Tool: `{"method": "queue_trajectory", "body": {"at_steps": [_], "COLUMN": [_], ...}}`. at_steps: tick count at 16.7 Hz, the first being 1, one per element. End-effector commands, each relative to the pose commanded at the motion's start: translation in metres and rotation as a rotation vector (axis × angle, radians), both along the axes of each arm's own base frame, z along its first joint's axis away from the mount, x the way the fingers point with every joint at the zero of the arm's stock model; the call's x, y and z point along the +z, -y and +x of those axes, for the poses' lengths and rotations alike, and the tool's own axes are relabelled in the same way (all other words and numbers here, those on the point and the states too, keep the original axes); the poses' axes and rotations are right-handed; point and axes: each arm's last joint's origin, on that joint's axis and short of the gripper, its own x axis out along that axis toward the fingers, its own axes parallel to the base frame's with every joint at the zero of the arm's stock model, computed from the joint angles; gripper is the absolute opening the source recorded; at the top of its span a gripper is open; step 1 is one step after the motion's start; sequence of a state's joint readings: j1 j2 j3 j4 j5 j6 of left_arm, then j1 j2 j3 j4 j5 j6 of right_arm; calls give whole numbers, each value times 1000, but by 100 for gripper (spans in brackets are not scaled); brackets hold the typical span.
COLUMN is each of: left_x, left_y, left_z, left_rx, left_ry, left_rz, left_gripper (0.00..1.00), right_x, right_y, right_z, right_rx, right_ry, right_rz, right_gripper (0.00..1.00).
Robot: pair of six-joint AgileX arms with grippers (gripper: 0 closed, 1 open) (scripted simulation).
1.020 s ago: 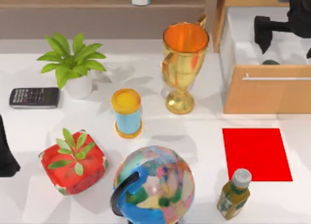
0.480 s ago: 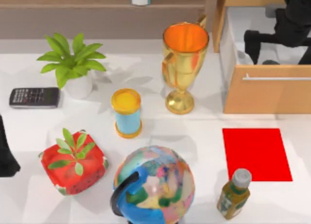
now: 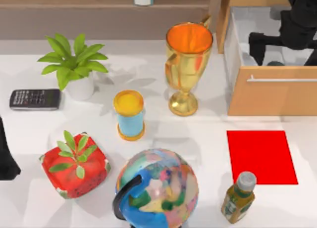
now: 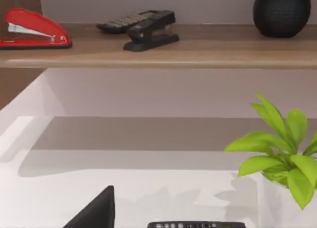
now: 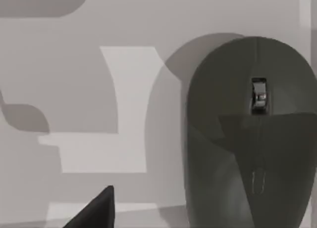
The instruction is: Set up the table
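While the left pincer (image 3: 6, 159) was parked at the table's left edge, its finger state could not be told. Nearest on the white table (image 3: 198, 134) were seen a globe (image 3: 157, 188) and a bottle (image 3: 237, 197), then a red potted plant (image 3: 75, 166), with a red mat (image 3: 261, 155) lying bare just behind the bottle. Further back stood a yellow-lidded can (image 3: 129, 114), a calculator (image 3: 34, 99), a white-potted plant (image 3: 74, 65) and a gold trophy (image 3: 187, 65). Farthest, at the right, an open wooden drawer (image 3: 270, 97) was reached into by the right pincer (image 3: 260, 45); whether it was wide or narrow could not be told. A dark mouse (image 5: 250, 139) was seen close beneath it in the right wrist view, not yet held as far as could be judged. Likely the mouse was meant for the mat. Risk was judged as follows: the smooth rounded shell could slip from an off-centre grip, and the drawer front could be clipped on the lift out.
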State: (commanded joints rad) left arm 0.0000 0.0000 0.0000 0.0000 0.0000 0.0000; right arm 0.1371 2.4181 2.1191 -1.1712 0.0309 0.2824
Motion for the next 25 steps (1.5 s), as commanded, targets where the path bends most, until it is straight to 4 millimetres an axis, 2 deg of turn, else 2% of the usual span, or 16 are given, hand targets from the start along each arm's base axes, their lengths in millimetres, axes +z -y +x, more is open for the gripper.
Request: {"method": "queue_trajectory", "body": {"at_steps": [12, 16, 25], "left_x": [0, 0, 0], "left_y": [0, 0, 0], "left_z": [0, 0, 0], "left_rx": [0, 0, 0], "left_ry": [0, 0, 0], "left_rz": [0, 0, 0], "left_gripper": [100, 100, 100], "right_x": [-26, -26, -26], "right_y": [-1, -1, -1], "right_z": [5, 5, 5], "right_rx": [1, 1, 1], "right_ry": [0, -1, -1], "right_rz": [0, 0, 0], "right_gripper": [100, 100, 32]}}
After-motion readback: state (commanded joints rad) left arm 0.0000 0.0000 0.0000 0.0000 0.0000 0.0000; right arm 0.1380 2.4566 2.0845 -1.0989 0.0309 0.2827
